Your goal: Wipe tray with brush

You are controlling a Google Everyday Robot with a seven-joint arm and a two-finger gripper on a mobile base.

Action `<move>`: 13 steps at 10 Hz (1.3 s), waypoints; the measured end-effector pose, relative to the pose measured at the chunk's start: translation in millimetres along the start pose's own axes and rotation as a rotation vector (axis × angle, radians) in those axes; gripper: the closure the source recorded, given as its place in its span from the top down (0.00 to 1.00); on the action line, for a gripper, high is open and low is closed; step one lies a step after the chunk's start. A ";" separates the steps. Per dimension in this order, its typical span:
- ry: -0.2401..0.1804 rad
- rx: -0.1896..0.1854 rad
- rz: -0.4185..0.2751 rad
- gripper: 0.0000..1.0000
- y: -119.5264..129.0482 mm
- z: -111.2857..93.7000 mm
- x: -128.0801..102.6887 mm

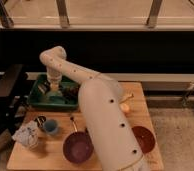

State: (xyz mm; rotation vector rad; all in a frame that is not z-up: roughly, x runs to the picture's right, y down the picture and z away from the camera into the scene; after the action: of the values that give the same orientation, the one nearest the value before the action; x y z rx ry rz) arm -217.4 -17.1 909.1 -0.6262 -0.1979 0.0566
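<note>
While the pincer (53,90) hangs inside the tray (36,101), I cannot tell its grip.

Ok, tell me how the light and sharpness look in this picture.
Camera view: soft and blurry throughout; bright strip along the top, a dark band beneath it; wooden table evenly lit; the gripper over the green tray smears into it; the brush can't be made out.

A smooth, off-white plastic robot arm (107,120) is seen, built from thick, rounded segments joined by bulbous elbows. Small dark round dots, like screws or fastener holes, are scattered along its largest segment. At the narrow end, above the green tray, the pale tool (54,88) is mounted.
</note>
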 end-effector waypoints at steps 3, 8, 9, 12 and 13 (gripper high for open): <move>0.031 0.013 0.031 0.00 -15.0 -12.7 43.6; 0.005 0.025 -0.030 0.00 -36.9 -18.7 14.4; -0.004 0.018 -0.049 0.00 -34.1 -14.4 -2.4; -0.016 -0.007 -0.058 0.00 -14.2 -2.0 -23.0; -0.014 -0.011 -0.045 0.00 -8.5 -0.4 -17.5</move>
State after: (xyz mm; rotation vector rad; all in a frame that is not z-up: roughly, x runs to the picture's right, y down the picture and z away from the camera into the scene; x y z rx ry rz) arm -234.5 -26.2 910.9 -0.6319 -0.2256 0.0166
